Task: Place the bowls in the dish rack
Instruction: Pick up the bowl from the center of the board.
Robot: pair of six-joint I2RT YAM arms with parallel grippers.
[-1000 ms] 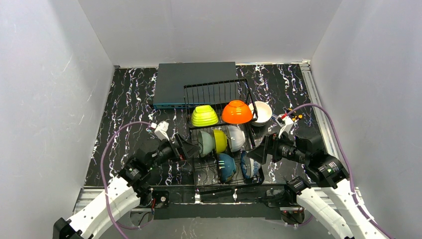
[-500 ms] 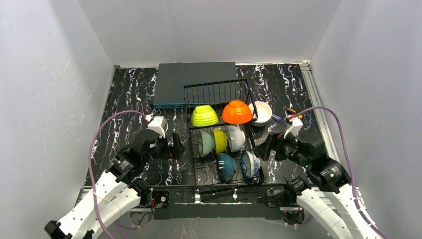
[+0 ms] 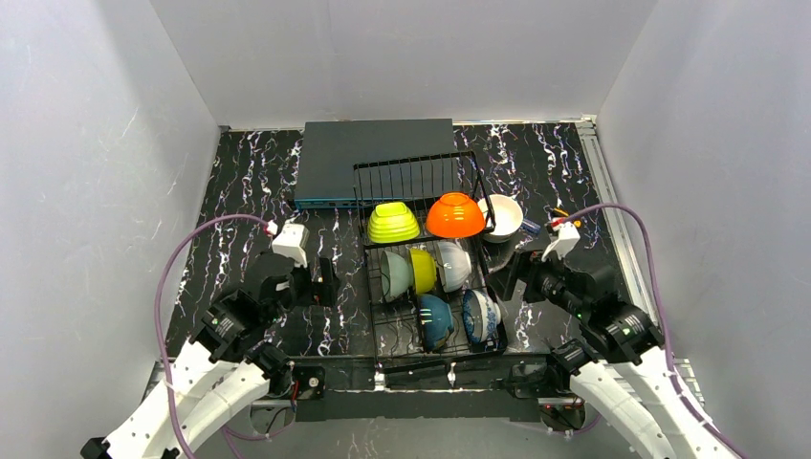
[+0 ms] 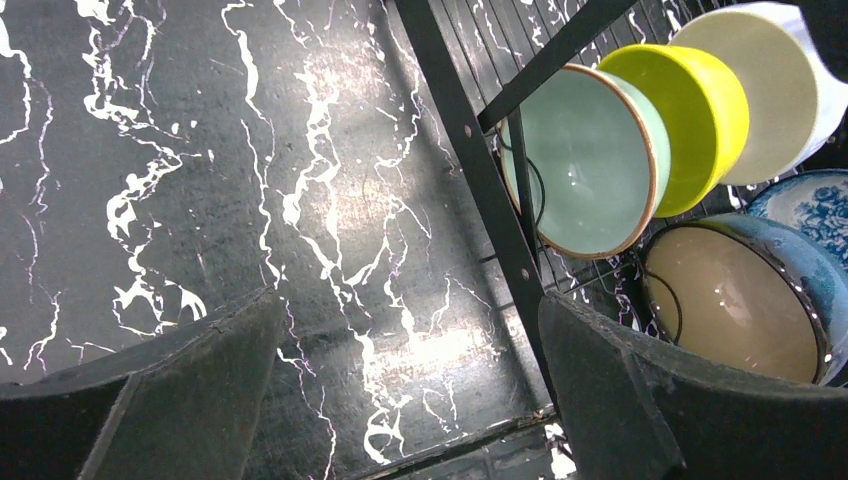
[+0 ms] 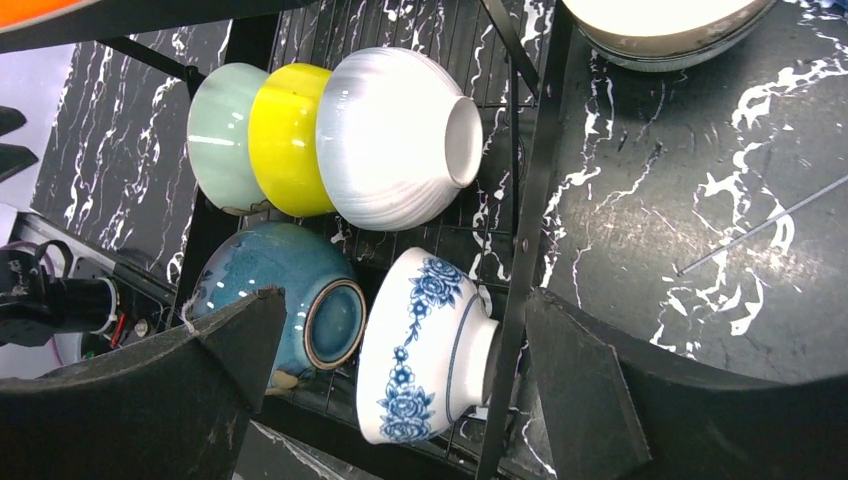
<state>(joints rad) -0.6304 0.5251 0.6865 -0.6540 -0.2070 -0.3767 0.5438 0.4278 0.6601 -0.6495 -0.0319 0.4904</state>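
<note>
The lime bowl (image 3: 393, 223) and orange bowl (image 3: 455, 216) are seated on the back tier of the rack (image 3: 421, 177). The mint bowl (image 3: 394, 274), yellow bowl (image 3: 423, 270), ribbed white bowl (image 3: 453, 265), teal bowl (image 3: 435, 320) and patterned bowl (image 3: 481, 316) are stood on edge nearer. A plain white bowl (image 3: 504, 217) is seen on the counter (image 3: 249, 191), just right of the rack. The left claw (image 3: 327, 281) and right claw (image 3: 515, 272) are held wide open and empty, flanking the rack.

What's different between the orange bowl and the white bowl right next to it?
The orange bowl lies upside down in the dish rack; the white bowl sits mouth up on the table just outside the rack's right side. One is bright orange, the other plain white. Both are small round bowls of similar size.
</note>
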